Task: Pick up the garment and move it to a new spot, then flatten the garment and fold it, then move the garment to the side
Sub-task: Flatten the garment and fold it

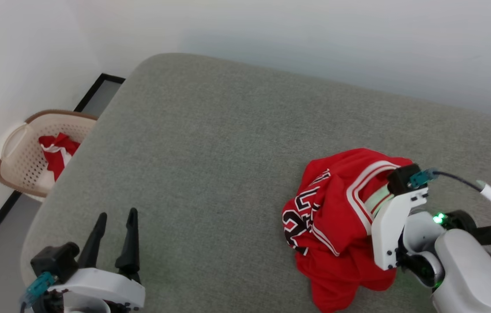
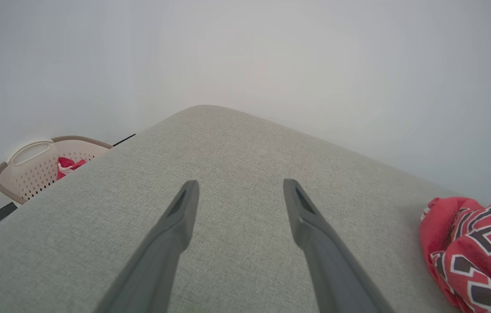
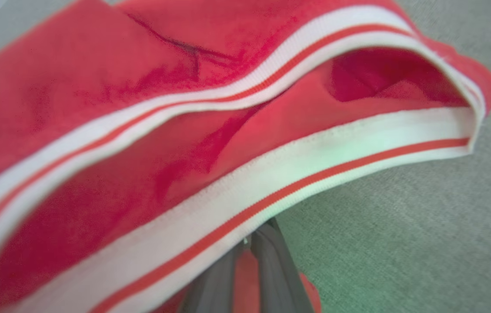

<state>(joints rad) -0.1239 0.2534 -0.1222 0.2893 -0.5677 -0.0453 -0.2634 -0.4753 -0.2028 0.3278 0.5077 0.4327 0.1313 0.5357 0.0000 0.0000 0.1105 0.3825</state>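
The garment (image 1: 336, 208) lies bunched in a red heap at the right of the grey padded surface (image 1: 206, 152), with black white-edged lettering on its left folds and striped trim on top. My right gripper (image 3: 249, 237) is shut on the garment's (image 3: 141, 130) striped trim, with red cloth between its fingers. In the head view its white wrist housing (image 1: 395, 221) stands against the heap and the fingers are buried in cloth. My left gripper (image 1: 117, 215) is open over bare surface at the lower left, far from the garment (image 2: 475, 252). Nothing sits between its fingers (image 2: 241, 184).
A beige perforated laundry basket (image 1: 15, 156) with another red and white cloth (image 1: 57, 152) in it stands on the floor beyond the surface's left edge, against the white wall. The basket (image 2: 32, 148) appears at the left of the left wrist view. A black cable (image 1: 467, 182) arcs from my right wrist.
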